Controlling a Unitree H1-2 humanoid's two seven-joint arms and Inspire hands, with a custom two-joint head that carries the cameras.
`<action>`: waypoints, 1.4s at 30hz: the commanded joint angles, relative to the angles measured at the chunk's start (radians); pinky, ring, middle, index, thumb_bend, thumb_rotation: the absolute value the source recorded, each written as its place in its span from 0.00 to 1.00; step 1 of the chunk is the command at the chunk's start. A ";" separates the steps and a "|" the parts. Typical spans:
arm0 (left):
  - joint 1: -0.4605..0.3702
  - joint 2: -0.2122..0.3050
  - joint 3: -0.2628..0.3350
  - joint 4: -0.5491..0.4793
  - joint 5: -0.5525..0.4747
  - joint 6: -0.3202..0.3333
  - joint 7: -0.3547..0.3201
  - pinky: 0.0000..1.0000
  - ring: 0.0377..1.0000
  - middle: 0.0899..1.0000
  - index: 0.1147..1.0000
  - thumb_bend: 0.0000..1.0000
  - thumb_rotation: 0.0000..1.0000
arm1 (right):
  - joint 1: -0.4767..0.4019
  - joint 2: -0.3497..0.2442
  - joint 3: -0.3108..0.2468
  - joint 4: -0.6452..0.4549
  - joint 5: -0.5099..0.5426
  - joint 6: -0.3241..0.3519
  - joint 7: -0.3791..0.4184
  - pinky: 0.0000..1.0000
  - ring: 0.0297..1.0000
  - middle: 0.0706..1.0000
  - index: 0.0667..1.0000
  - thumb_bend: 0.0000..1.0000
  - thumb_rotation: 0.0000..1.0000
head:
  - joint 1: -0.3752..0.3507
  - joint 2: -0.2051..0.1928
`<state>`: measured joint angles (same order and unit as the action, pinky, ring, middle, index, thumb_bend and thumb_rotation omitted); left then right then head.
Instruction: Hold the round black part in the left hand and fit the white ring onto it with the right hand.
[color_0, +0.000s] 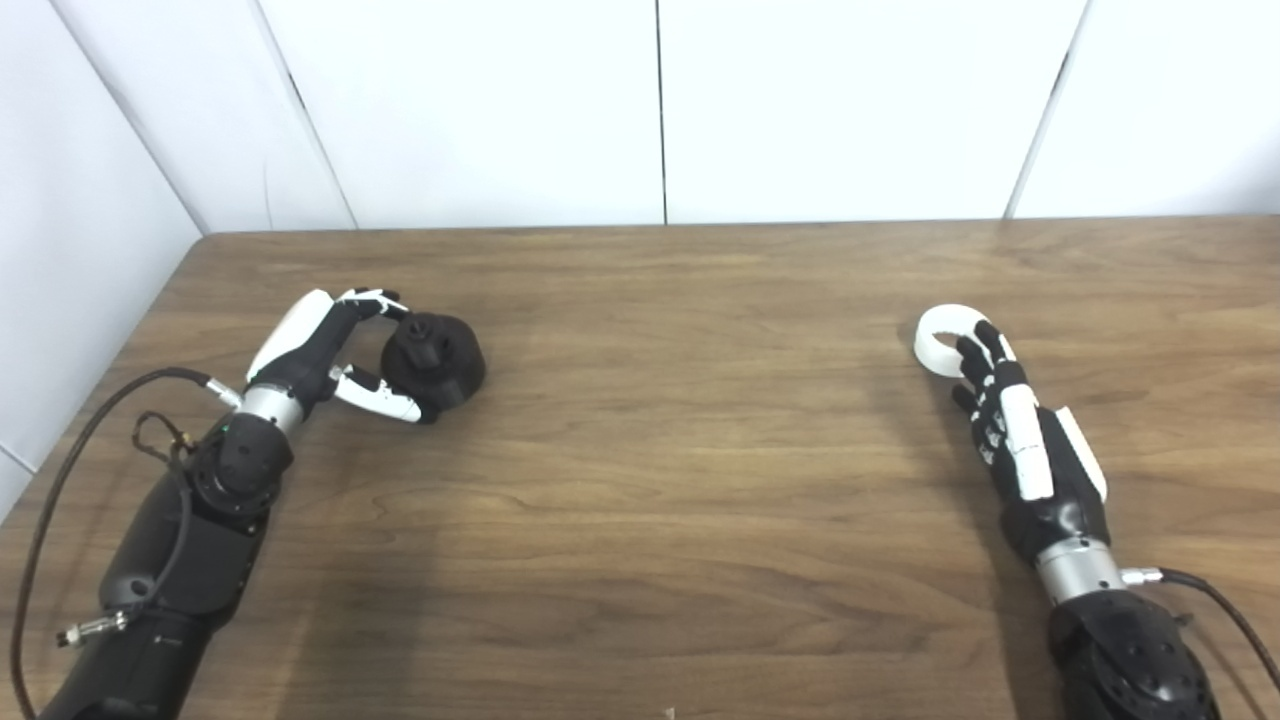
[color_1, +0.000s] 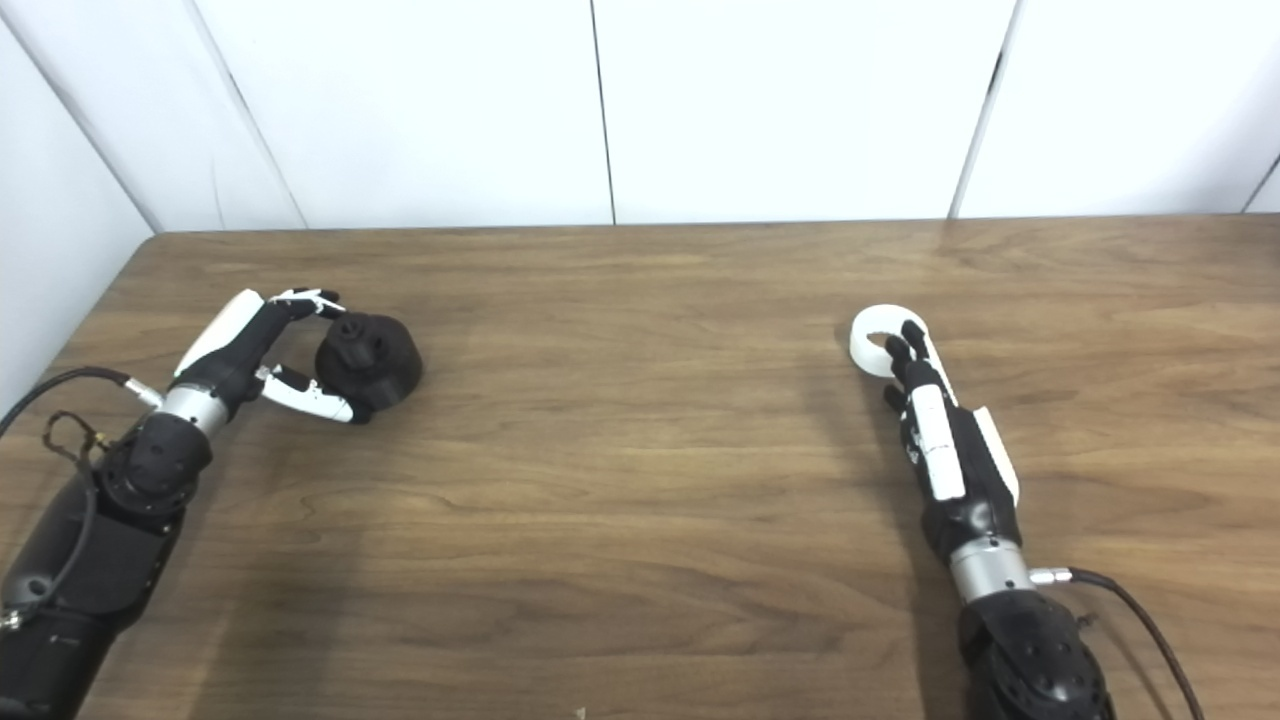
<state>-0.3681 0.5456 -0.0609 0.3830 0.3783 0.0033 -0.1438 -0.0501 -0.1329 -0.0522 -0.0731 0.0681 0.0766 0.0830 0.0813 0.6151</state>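
Note:
The round black part, a squat disc with a knob on top, stands on the wooden table at the left. My left hand is curled round its left side. The fingers meet the knob from behind and the thumb presses its near edge. At the right the white ring lies flat on the table. My right hand lies stretched toward it with straight fingers, whose tips hover above the ring's near right rim without closing on it.
White wall panels stand behind the table's far edge. A white side wall runs along its left edge. Black cables loop beside the left forearm and the right wrist.

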 joint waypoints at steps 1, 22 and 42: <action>-0.027 0.021 0.014 -0.027 -0.008 -0.020 0.020 1.00 0.99 0.90 0.58 0.91 0.10 | -0.003 -0.014 0.003 0.001 -0.008 0.005 0.006 1.00 1.00 0.97 1.00 0.55 1.00 | 0.001 0.001; 0.026 0.019 -0.014 -0.142 -0.016 0.008 -0.035 0.98 0.98 0.90 0.59 0.93 0.10 | -0.001 -0.009 0.006 -0.024 -0.007 0.030 -0.001 1.00 1.00 0.97 1.00 0.55 1.00 | -0.008 0.020; 0.151 -0.032 -0.103 -0.345 0.000 -0.056 -0.082 0.92 0.98 0.90 0.58 0.95 0.15 | 0.011 0.010 0.018 -0.043 -0.019 0.048 -0.010 1.00 1.00 0.97 1.00 0.56 1.00 | -0.028 0.033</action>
<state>-0.2051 0.5036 -0.1621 0.0633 0.3621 -0.0189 -0.2272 -0.0424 -0.1265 -0.0393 -0.0982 0.0504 0.1064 0.0728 0.0522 0.6473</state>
